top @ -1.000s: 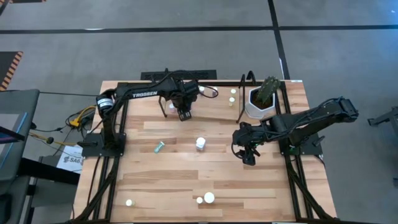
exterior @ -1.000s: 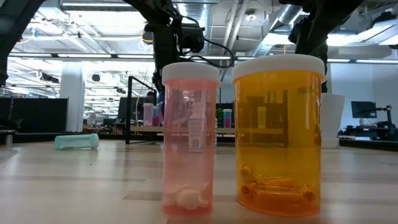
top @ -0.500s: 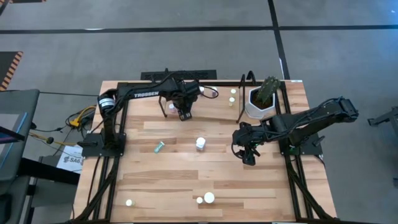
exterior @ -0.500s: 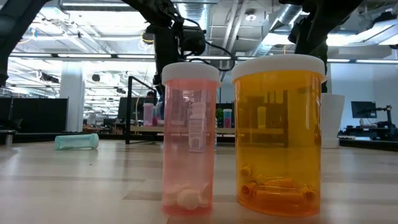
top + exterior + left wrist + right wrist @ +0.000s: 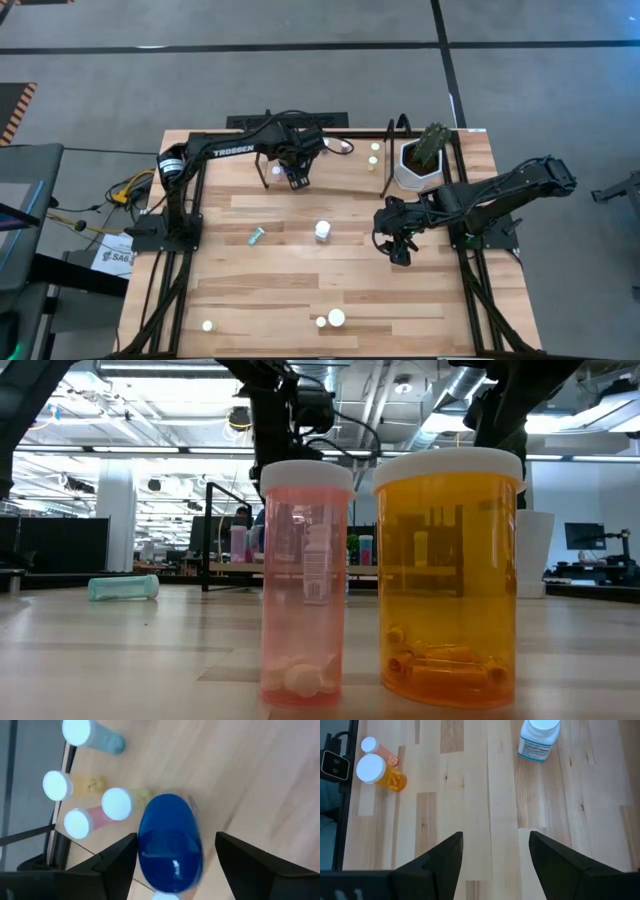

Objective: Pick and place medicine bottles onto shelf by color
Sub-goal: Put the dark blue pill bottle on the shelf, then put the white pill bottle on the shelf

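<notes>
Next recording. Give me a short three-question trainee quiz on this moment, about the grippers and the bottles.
1. True or false: the right gripper holds a bottle.
2. What colour is the big bottle that shows between the spread fingers of the left gripper? A. orange B. blue C. teal
3. Fill in: in the low view, the teal bottle on the table lies on its ____.

Key: 1. False: its fingers are open over bare wood. 2. B. 3. side.
</notes>
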Robot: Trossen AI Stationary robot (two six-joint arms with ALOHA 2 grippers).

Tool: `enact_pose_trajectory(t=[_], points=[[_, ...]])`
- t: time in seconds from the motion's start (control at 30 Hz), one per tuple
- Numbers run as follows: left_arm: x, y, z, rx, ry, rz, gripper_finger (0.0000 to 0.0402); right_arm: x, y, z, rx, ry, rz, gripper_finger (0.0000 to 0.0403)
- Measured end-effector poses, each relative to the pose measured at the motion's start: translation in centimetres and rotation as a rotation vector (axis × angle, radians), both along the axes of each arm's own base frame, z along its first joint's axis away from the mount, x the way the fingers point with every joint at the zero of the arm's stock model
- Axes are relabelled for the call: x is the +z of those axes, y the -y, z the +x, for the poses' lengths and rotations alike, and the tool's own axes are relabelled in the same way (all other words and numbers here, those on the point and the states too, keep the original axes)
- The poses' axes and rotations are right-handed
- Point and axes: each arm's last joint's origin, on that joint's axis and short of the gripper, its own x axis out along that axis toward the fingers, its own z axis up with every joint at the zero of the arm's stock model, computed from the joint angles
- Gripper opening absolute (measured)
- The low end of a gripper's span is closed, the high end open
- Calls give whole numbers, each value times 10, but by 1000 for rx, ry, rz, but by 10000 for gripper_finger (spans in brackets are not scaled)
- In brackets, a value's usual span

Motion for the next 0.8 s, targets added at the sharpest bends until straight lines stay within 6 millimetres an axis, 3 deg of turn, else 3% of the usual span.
enact_pose_trajectory(t=[0.2,0.33,0.5,0.67,0.8], points=[[29,16,6,-27,18,-1,254,1,0,1,0,12,3,249],[49,40,2,2,-31,-35,254,2,-1,2,-54,20,46,249],[63,98,-13,-20,-147,-83,254,3,-3,4,-66,41,68,249],[83,162,-25,-106,-57,-151,254,9,-8,16,-35,171,90,249],[99,203,-42,-100,19,-153,254,9,4,26,-74,213,84,249]])
